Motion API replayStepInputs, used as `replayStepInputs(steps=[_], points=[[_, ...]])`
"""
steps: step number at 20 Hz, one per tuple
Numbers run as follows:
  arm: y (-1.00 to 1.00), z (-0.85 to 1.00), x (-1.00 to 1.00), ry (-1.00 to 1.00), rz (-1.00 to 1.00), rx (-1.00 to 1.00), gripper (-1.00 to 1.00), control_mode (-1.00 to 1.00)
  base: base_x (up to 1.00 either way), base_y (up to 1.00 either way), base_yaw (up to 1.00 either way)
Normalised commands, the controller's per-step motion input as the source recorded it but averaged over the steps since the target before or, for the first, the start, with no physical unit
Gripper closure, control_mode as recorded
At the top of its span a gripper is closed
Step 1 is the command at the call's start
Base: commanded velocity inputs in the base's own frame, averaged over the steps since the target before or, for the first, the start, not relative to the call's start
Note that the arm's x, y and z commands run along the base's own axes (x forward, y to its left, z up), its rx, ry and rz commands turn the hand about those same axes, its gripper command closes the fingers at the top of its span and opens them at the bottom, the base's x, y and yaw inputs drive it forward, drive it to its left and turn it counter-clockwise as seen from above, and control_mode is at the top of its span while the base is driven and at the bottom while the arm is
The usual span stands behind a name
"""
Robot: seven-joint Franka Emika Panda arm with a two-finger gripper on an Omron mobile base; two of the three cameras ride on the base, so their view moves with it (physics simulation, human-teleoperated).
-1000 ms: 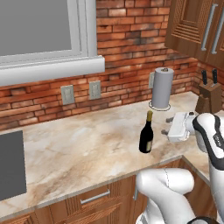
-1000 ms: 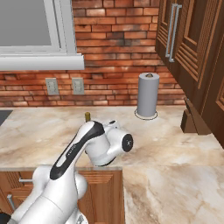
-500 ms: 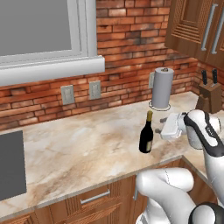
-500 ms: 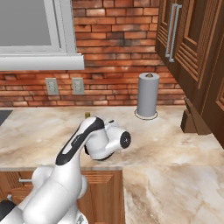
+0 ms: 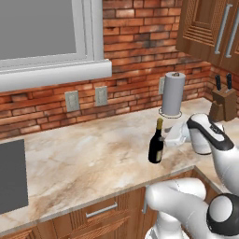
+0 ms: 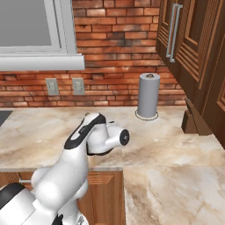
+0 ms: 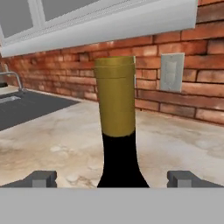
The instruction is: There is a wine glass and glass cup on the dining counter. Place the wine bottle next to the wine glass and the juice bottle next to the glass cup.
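Observation:
The wine bottle [image 5: 156, 144], near-black with a tan-gold foil neck [image 7: 115, 95], stands upright on the marbled worktop [image 5: 84, 158] near its front edge. My gripper [image 5: 169, 138] reaches it from the right at neck height. In the hand view the open gripper [image 7: 111, 179] has one fingertip [image 7: 41, 178] on each side of the bottle's shoulder, with wide gaps and no contact. The wine glass, the glass cup, the juice bottle and the dining counter are out of view.
A paper towel roll [image 5: 173, 93] [image 6: 148, 95] stands at the brick wall behind the bottle. A knife block [image 5: 223, 102] [image 6: 195, 121] sits at the right, under wooden wall cabinets [image 6: 189, 39]. A dark sink [image 5: 11, 175] [image 7: 26, 105] lies to the left.
My hand has moved left along the worktop towards the wine bottle and now straddles its neck. The bottle has not moved and the jaws stay wide.

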Motion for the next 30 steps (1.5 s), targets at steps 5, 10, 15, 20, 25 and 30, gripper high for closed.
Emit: replayStepInputs(steps=[5,10,15,20,25,30], points=[[0.07,-0.21,0.28,0.07,0.00,0.06,-1.00,-1.00,0.00,0.00,0.00],[0.00,-0.18,0.21,0.04,0.00,0.05,-1.00,-1.00,0.00,0.00,0.00],[0.07,-0.17,0.06,0.01,0.00,0.03,-1.00,-1.00,0.00,0.00,0.00],[0.14,-0.13,0.00,0.00,0.00,0.00,-1.00,-1.00,0.00,0.00,0.00],[0.11,-0.11,0.00,0.00,0.00,0.00,-1.00,-1.00,0.00,0.00,0.00],[0.17,-0.16,-0.09,0.00,0.00,0.00,-1.00,-1.00,0.00,0.00,0.00]])
